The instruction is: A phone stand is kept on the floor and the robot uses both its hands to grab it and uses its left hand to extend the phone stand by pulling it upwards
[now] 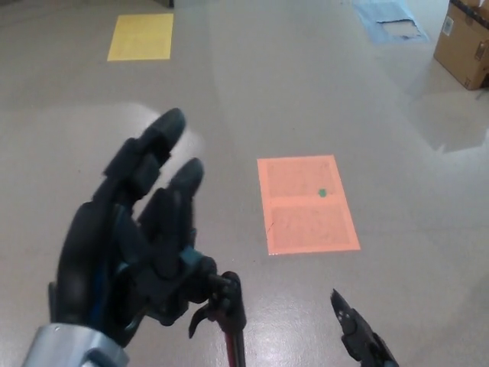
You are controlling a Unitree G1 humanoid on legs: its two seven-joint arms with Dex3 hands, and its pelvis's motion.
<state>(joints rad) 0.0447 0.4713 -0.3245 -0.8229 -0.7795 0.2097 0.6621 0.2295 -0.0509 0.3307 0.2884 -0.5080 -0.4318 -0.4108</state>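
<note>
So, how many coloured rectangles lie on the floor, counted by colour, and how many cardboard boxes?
Yellow rectangular floor marking: 1
Orange rectangular floor marking: 1
Light blue sheet on the floor: 1
Brown cardboard box: 1
Total: 4

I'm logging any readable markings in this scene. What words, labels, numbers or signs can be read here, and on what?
None can be read.
Cardboard box: a white label on its side, too small and blurred to read.
Orange floor sheet: only a green dot, no text.
Yellow floor sheet: blank.
</note>
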